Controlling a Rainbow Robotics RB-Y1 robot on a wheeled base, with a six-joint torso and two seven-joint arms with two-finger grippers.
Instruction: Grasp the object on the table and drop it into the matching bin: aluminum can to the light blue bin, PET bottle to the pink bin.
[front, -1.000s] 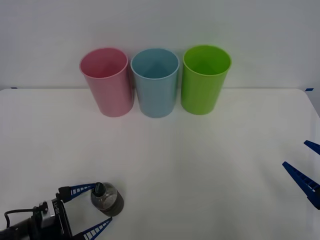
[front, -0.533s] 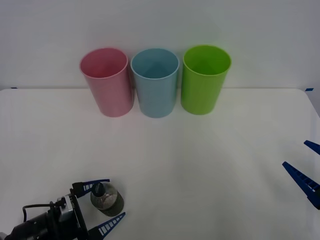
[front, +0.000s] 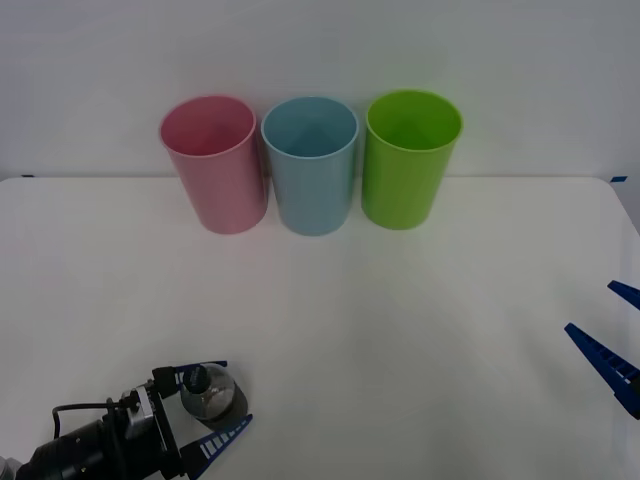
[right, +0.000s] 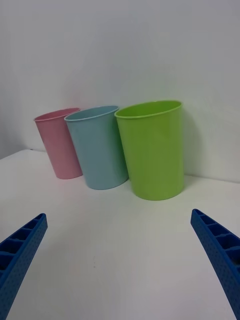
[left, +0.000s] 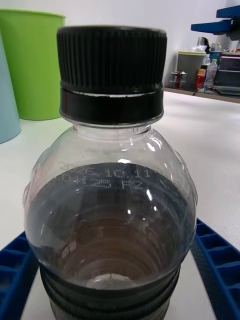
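The left hand (front: 213, 406) sits low at the near left of the surface (front: 400, 330), fingers spread around the upright PET bottle (front: 212, 392), not yet pinching. An off-centre squeeze could tip the smooth, round bottle or let it skid away. Far back stand the pink bin (front: 213, 162) and the light blue bin (front: 311, 164). The right hand (front: 607, 345) waits spread at the right edge.
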